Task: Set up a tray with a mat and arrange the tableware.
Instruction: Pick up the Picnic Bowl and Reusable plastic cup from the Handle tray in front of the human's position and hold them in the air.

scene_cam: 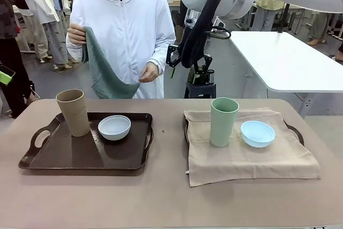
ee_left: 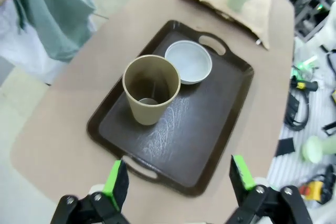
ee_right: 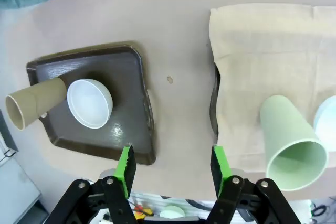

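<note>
A dark brown tray (scene_cam: 80, 156) (ee_left: 210, 129) (ee_right: 131, 72) lies bare on the left, carrying a tan cup (scene_cam: 74, 112) (ee_left: 151, 87) (ee_right: 34, 106) and a white bowl (scene_cam: 114, 127) (ee_left: 189, 61) (ee_right: 90, 103). On the right, a beige mat (scene_cam: 252, 159) (ee_right: 252, 35) covers a second tray whose handle (scene_cam: 295, 131) peeks out. On it stand a pale green cup (scene_cam: 223, 122) (ee_right: 289, 135) and a light blue bowl (scene_cam: 257, 133). The person holds a green cloth (scene_cam: 104, 73) (ee_left: 52, 14) in both hands. My left gripper (ee_left: 178, 179) hovers open off to the left of the brown tray. My right gripper (ee_right: 172, 165) hangs open high over the gap between the trays.
The brown tabletop (scene_cam: 166, 202) has free room in front of both trays and between them. A white table (scene_cam: 289, 57) stands at the back right, with black equipment (scene_cam: 201, 76) beside it. Cables and tools (ee_left: 299, 114) lie off the table's edge.
</note>
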Controlling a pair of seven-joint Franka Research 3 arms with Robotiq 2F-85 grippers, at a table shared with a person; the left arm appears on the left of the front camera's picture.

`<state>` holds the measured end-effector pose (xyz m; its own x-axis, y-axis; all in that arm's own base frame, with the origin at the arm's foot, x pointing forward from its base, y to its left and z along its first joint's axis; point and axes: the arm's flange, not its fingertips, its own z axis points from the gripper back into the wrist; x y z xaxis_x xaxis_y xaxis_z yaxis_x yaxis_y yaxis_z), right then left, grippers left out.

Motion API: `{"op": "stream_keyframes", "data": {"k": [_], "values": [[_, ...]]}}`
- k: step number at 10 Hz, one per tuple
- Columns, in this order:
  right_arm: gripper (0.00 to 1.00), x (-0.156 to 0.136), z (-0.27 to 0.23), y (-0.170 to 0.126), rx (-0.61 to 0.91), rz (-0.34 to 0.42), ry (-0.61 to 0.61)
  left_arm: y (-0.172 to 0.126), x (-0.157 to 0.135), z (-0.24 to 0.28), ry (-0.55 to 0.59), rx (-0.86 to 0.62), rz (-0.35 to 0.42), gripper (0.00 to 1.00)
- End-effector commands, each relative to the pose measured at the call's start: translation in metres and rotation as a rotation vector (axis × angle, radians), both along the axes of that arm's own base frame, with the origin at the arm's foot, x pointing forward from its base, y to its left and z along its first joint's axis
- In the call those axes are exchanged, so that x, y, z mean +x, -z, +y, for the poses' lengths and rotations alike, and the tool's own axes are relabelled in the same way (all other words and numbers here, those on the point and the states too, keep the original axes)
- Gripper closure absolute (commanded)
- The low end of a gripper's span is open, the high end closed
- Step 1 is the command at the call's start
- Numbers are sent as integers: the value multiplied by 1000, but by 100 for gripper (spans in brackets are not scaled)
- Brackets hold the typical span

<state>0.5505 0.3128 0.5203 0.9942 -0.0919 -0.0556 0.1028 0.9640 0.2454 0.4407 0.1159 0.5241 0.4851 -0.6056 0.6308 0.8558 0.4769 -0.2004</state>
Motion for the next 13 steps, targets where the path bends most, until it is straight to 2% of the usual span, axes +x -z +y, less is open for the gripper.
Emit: {"op": "stream_keyframes", "data": {"k": [1,5,6,7,10,13], "values": [[25,-10,6,0,-31,-20,23,-3,-1,-6,-17,13,-13,0],[25,-6,8,-3,-10,-7,-1,-2,1,-4,2,8,-8,0],[25,0,19,17,-81,4,-13,-4,12,-18,62,85,-148,0],[25,4,30,34,-97,30,-53,5,23,-24,100,110,-211,0],[25,12,71,67,-93,65,-129,31,44,-14,218,131,-281,0],[25,14,111,89,-75,65,-162,52,62,-3,371,105,-194,0]]}}
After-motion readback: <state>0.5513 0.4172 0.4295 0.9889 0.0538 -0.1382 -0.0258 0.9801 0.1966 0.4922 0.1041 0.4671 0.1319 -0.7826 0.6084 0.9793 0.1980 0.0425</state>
